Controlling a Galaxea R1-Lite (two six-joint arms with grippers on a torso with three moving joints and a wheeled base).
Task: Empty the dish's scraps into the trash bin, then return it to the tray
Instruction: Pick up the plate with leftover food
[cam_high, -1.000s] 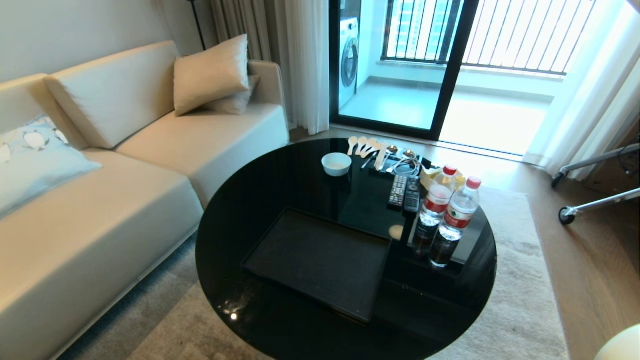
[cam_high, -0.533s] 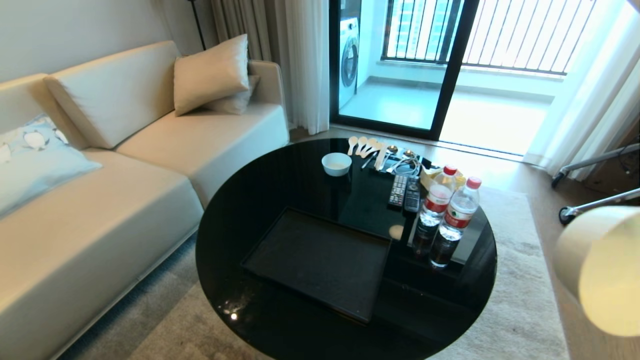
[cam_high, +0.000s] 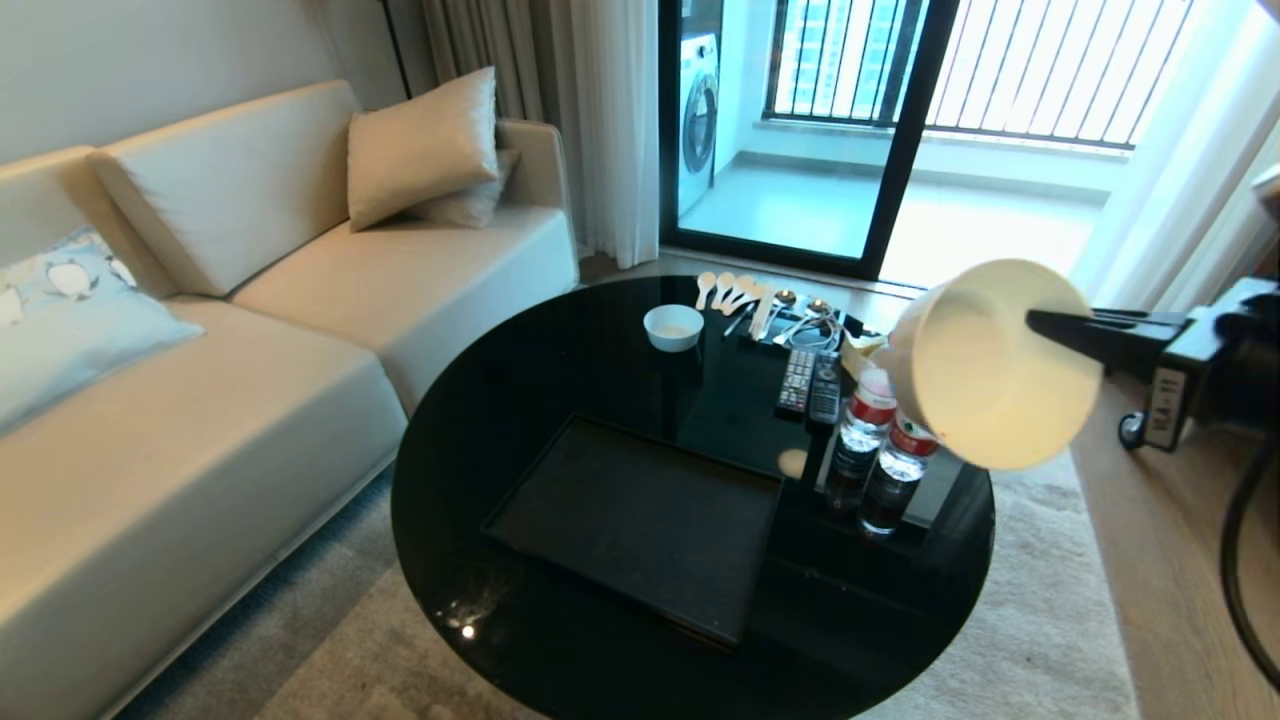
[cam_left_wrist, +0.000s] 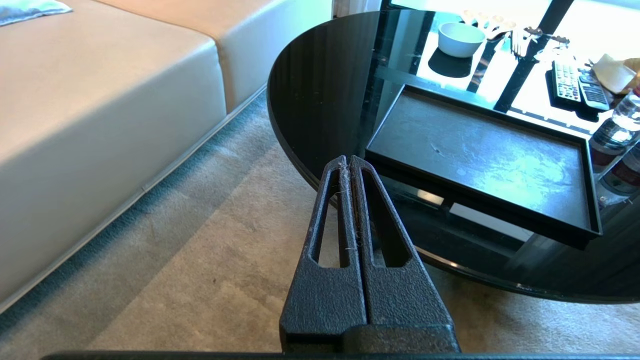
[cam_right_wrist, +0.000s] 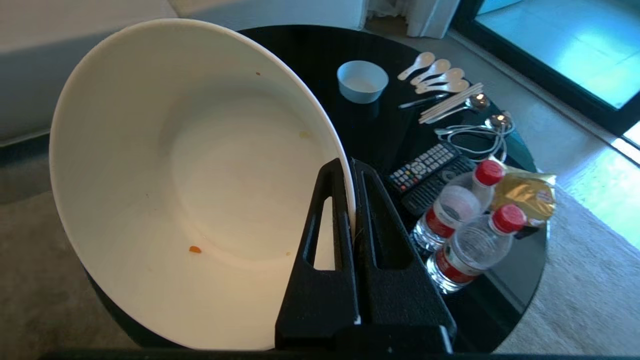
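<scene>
Round black table (cam_high: 560, 350) beside a cream sofa (cam_high: 250, 300), balcony door behind.
The right tool (cam_right_wrist: 352, 167), clamped on the dish (cam_high: 985, 365) rim, holds it tilted above the bottles (cam_high: 880, 450); the tray (cam_high: 640, 520) sits bare; the left tool (cam_left_wrist: 348, 161) is closed.

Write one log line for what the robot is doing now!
right tool: shut on dish rim | dish: emptied, above table | tray: bare | left tool: shut, parked
</scene>
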